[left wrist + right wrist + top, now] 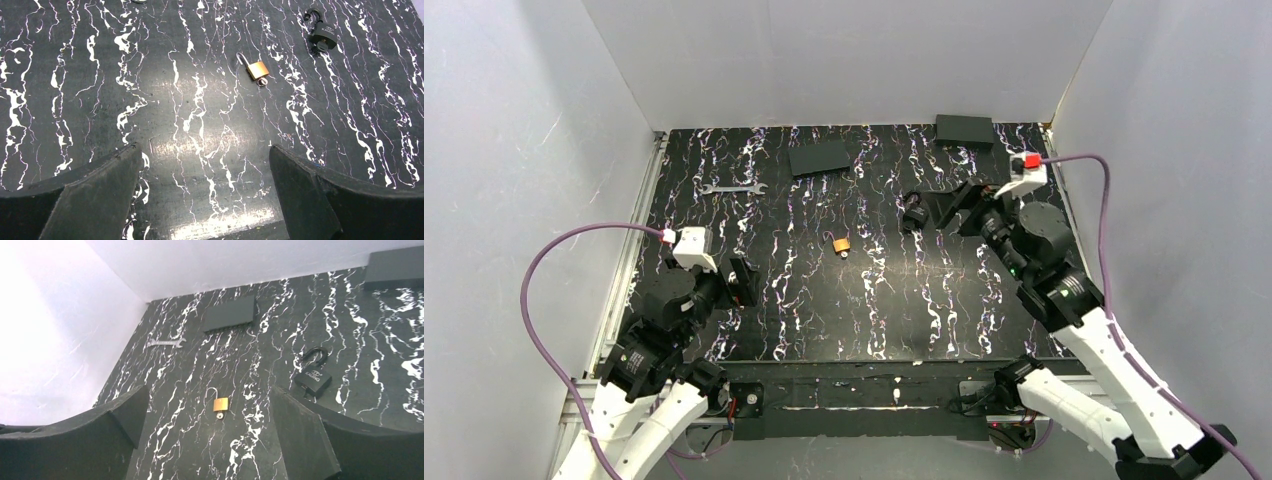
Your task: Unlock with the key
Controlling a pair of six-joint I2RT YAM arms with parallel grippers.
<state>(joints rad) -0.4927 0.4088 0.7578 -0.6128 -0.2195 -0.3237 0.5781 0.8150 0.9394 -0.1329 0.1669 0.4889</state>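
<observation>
A black padlock [313, 380] lies at the back right of the mat with its shackle swung open; it also shows in the top view [914, 215] and the left wrist view [323, 34]. A tiny dark key [306, 393] appears to sit in its base, also in the left wrist view [320, 46]; its blade is hidden. My right gripper [959, 210] is open and empty, just right of this padlock, and shows in its own view [209, 392]. My left gripper [739, 285] is open and empty over the near left of the mat [204, 150].
A small brass padlock [841, 244] with its shackle open and a silvery bit at its base lies mid-mat. A silver wrench [732, 187], a flat black plate [820, 157] and a black box [964, 130] lie at the back. White walls surround the mat.
</observation>
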